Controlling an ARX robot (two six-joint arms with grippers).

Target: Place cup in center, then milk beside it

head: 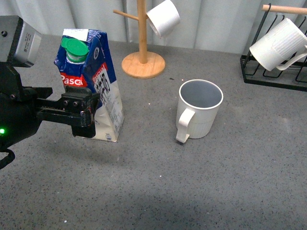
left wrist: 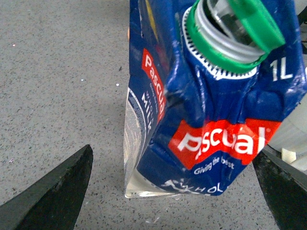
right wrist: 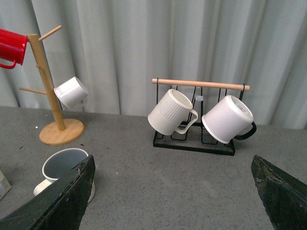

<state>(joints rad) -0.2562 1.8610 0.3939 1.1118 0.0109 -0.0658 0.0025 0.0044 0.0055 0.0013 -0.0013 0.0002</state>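
The milk (head: 98, 86), a blue and white carton with a green cap, stands upright at the left of the grey table. My left gripper (head: 82, 114) is open around its lower half. In the left wrist view the milk (left wrist: 211, 120) fills the space between the two dark fingers (left wrist: 57, 191), with a clear gap only on the left. The cup (head: 199, 108), cream-white with a grey inside, stands upright near the table's middle, handle toward me and well right of the carton. My right gripper (right wrist: 172, 163) is open and empty, with the cup (right wrist: 62, 165) on the table well beyond the fingers. It does not show in the front view.
A wooden mug tree (head: 142, 57) at the back carries a small white cup (head: 163, 17) and a red mug (right wrist: 9, 48). A black wire rack (head: 273, 74) at the back right holds a ribbed white mug (head: 278, 44) and a smooth white mug (right wrist: 225, 120).
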